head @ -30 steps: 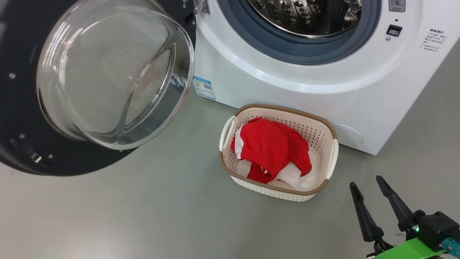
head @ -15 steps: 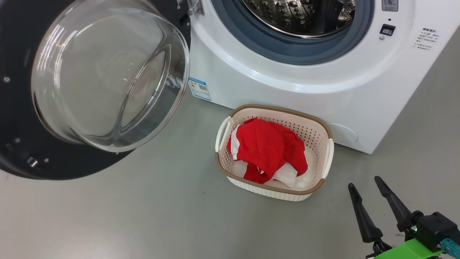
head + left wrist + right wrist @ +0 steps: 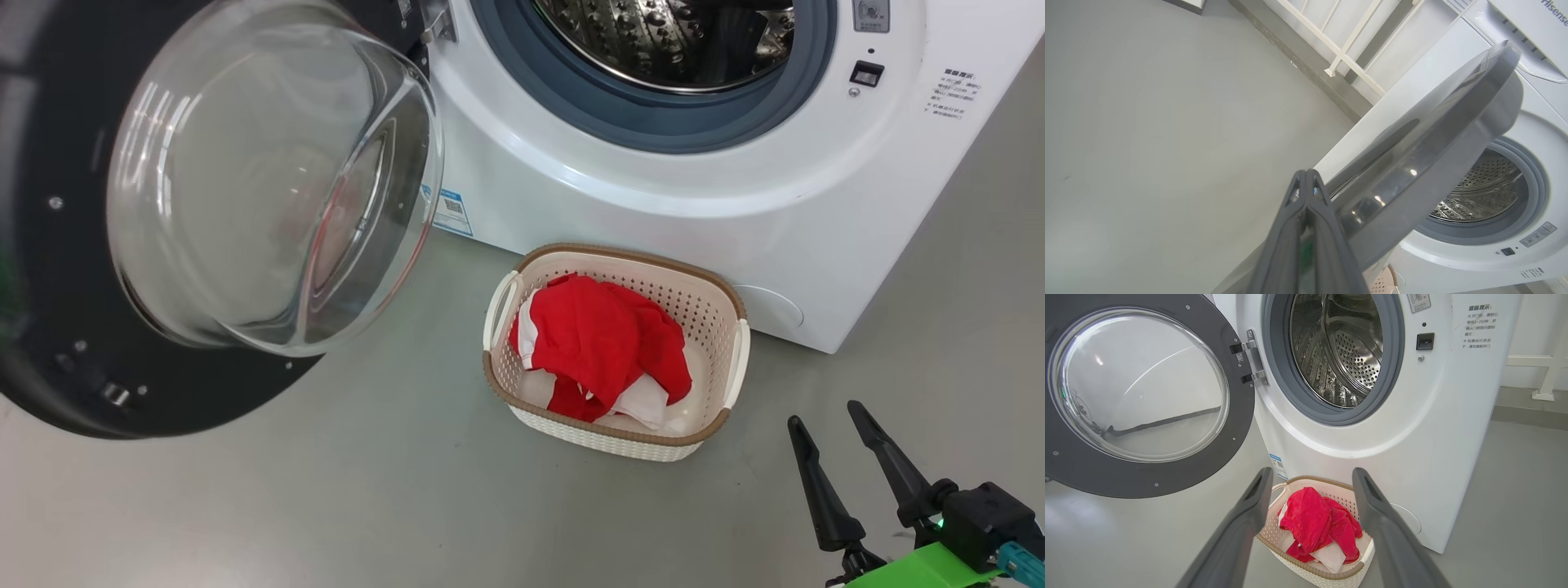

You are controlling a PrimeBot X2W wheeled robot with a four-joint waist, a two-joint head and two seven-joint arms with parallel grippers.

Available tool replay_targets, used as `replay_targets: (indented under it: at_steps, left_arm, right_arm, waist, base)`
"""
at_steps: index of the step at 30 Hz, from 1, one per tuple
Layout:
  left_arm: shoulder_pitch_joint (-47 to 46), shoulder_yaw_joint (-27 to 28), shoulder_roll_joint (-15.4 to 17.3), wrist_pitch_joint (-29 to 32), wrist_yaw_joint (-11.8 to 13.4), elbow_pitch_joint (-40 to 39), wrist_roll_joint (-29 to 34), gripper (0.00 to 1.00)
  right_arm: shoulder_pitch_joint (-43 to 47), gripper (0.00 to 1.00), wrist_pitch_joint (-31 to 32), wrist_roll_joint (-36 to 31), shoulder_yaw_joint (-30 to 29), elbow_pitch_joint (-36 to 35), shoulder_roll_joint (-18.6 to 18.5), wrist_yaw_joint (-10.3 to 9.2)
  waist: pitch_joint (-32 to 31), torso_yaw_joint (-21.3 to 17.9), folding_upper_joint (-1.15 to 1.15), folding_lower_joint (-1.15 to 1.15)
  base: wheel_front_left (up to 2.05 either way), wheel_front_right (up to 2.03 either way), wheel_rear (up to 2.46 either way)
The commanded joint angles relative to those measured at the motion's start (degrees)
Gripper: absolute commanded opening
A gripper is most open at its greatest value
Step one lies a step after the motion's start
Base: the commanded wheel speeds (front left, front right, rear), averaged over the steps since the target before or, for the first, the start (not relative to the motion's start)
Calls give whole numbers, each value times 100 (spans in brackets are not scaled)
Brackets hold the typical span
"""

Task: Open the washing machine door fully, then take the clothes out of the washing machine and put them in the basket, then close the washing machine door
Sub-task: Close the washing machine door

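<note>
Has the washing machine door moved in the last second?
Yes. The washing machine door has swung right, toward closing: its glass now overlaps the blue label sticker, which it just cleared before.

The washing machine (image 3: 653, 212) stood on the floor (image 3: 326, 506) at the back, and the washing machine door (image 3: 49, 327) hung swung out to the left of its opening, hinged at that opening's left edge. The basket (image 3: 612, 441) sat on the floor just in front of the machine, below the opening, with the clothes (image 3: 600, 343) lying inside it. The right gripper (image 3: 824, 413) hung to the basket's right, nearer the robot and apart from it. The left gripper (image 3: 1306, 175) lay close against the door's outer side; whether it touched could not be told.
</note>
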Motion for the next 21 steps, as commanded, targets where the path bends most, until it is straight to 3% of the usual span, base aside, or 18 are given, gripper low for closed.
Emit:
replay_targets:
  at_steps: [1,11,21]
  left_arm:
    - [87,-100,67,162,-48,-338,-192,0]
    - [693,-685,393,174,-48,-1642,-1088,0]
    - [809,-1230,497,113,-48,-2769,-1664,0]
  right_arm:
    - [-38,100,-36,-63,99,-135,-33,42]
    - [-35,100,-36,-58,84,-120,29,42]
    - [-95,100,-36,-61,66,-145,26,42]
  waist:
    - [-19,-10,0,0]
    - [-96,-56,0,0]
    - [-26,-166,0,0]
  base:
    - [0,0,0]
    - [0,0,0]
    - [0,0,0]
